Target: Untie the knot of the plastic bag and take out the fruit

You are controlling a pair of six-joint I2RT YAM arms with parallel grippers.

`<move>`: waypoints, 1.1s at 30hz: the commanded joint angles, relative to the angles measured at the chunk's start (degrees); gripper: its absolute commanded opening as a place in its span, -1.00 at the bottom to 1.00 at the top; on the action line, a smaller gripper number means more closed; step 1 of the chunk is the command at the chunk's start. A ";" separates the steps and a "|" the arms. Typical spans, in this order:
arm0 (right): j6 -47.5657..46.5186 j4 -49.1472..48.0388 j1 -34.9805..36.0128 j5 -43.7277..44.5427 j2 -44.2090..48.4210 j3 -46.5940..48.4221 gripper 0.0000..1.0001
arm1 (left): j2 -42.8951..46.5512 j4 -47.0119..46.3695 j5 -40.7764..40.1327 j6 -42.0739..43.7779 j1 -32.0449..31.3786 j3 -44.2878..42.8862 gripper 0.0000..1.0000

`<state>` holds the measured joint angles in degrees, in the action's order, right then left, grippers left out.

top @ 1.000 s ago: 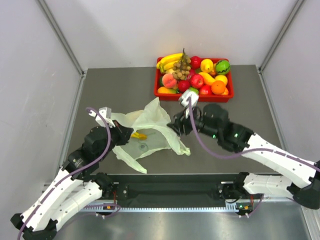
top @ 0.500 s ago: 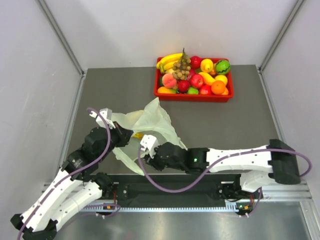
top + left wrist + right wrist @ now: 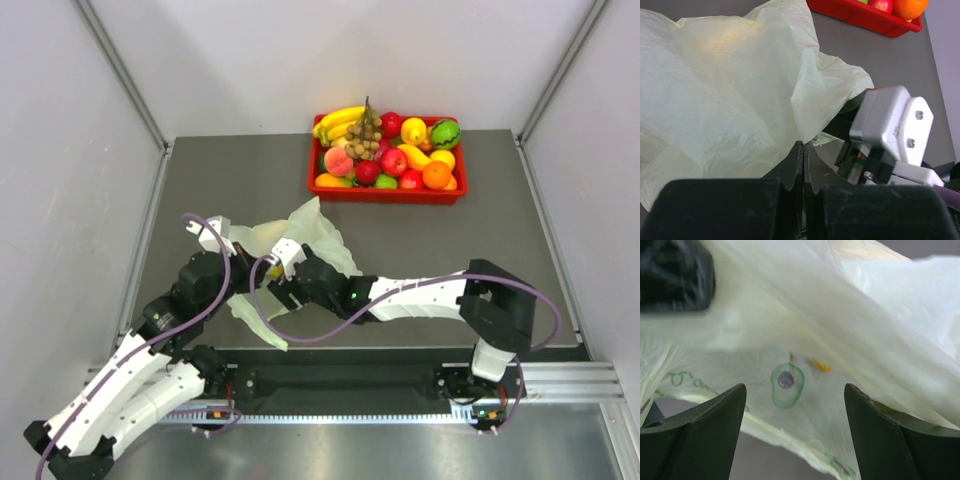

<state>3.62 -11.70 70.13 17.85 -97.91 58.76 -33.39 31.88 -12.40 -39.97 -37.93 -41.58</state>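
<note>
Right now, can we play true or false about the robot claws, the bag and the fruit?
1. The right claw is wide open. True.
2. The left claw is open and touches nothing. False: it is shut, pinching the plastic bag.
3. The red tray has nothing in it. False: it is full of fruit, with bananas at its far left.
4. A small yellow piece shows through the thin bag. True, in the right wrist view.
</note>
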 commanded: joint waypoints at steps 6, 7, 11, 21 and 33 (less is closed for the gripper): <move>-1.60 -8.59 -4.21 -8.79 -7.73 5.84 0.59 | -2.03 -7.70 0.19 -1.34 -0.04 1.50 -1.00; -1.68 -10.08 -4.47 -10.79 -8.35 5.92 0.59 | -2.03 -7.97 0.10 -1.43 -0.04 1.42 -1.00; -1.33 -10.44 -5.61 -13.27 -12.03 8.03 0.58 | -1.68 -7.53 -1.74 -1.78 -0.04 0.98 -1.00; -1.42 -9.04 -7.64 -15.82 -16.79 11.03 0.16 | 0.78 -6.22 -4.38 -3.19 0.05 0.80 -1.00; -2.30 -7.37 -8.34 -16.62 -18.72 9.61 0.24 | 1.83 -5.77 -5.35 -4.24 0.05 1.50 -1.00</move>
<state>2.22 -19.62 62.76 2.04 -114.30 67.70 -32.01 28.64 -17.21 -43.53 -37.89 -40.27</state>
